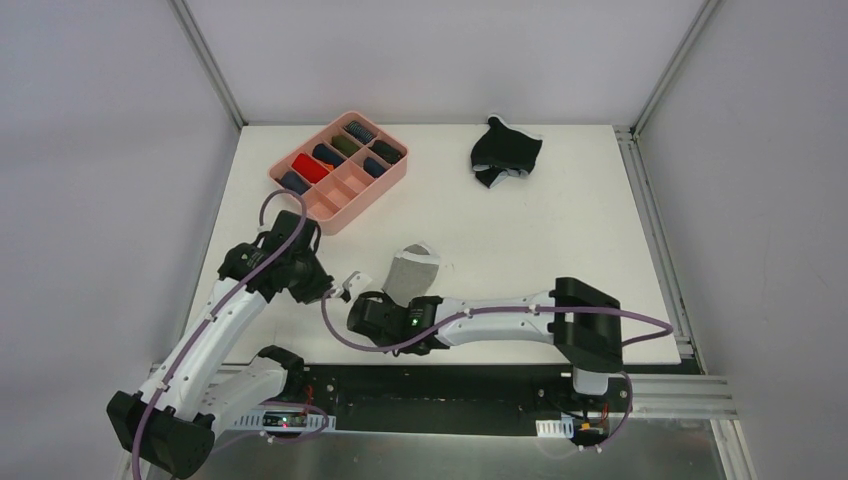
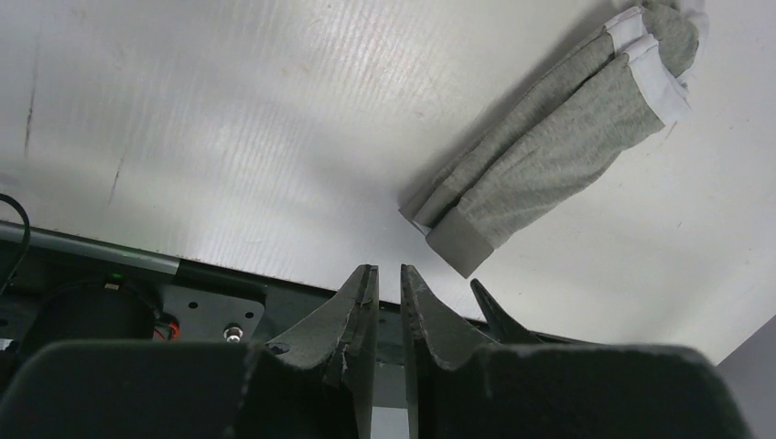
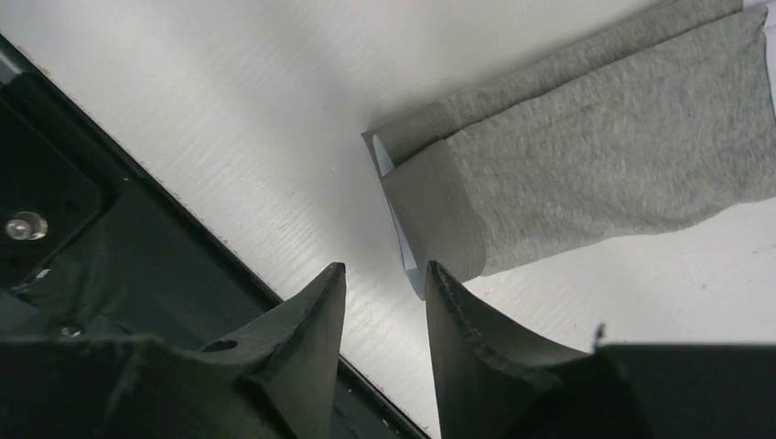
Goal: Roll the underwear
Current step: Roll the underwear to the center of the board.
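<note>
The grey underwear [image 1: 412,268] lies folded into a long narrow strip near the table's front edge, flat on the surface [image 2: 558,137] [image 3: 604,165]. My left gripper [image 1: 343,288] [image 2: 389,271] hovers just left of its near end, jaws a narrow slit apart with nothing between them. My right gripper [image 1: 368,304] [image 3: 384,271] stands open at the strip's near end, and its right fingertip [image 3: 444,279] almost touches the waistband edge. The black underwear [image 1: 505,152] lies crumpled at the far right of the table, away from both grippers.
A pink compartment tray [image 1: 385,185] with several rolled cloths stands at the back left. The table's front edge and a black rail [image 1: 450,385] run just to the near side of both grippers. The right arm [image 1: 500,318] stretches across the front of the table.
</note>
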Motion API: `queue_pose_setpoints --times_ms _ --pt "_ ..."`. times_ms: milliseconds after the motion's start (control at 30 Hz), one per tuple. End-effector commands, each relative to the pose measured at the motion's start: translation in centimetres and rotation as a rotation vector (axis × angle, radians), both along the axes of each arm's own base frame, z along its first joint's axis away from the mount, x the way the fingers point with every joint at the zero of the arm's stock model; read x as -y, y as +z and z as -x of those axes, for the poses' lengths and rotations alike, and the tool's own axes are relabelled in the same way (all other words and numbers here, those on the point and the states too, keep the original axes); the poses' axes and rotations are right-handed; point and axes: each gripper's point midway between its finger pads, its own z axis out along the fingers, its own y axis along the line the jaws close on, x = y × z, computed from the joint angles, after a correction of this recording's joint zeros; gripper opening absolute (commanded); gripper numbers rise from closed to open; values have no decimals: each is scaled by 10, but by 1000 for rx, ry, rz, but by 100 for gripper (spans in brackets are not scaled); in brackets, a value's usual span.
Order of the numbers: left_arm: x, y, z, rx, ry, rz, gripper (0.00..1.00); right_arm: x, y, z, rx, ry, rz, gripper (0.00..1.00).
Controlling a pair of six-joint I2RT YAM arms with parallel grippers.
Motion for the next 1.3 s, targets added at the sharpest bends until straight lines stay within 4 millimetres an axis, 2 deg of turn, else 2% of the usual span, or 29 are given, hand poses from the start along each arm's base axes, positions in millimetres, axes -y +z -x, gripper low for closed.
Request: queue_pose_setpoints --times_ms 0,267,433,600,700,767,867,900,1033,1233,1267 --pt "-13 5 7 -10 38 -32 16 -3 -2 -11 105 59 84 43" --pt "-19 -4 11 -31 60 -40 16 -1 -17 -14 150 79 132 54" --pt "-21 -9 14 -41 70 -42 15 -3 -31 -16 166 108 163 54" --pt "-23 -15 17 -56 79 -46 15 -5 -58 -16 162 126 202 51" --pt "-25 -20 19 -70 85 -46 15 -2 -70 -16 159 125 230 42" --pt "-24 -24 21 -81 88 -40 15 1 -74 -17 162 118 226 31" --pt "-23 -30 24 -99 96 -22 15 2 -69 -20 147 108 200 4" --pt "-23 -32 24 -101 100 -15 15 2 -65 -21 133 102 184 0" --pt "-11 -35 23 -112 95 60 18 -1 -47 -20 36 84 74 0" --pt "12 -44 21 -145 67 179 41 -2 -27 -9 -135 82 -40 0" --pt "19 -47 22 -158 60 213 47 -1 -27 -6 -164 84 -52 0"
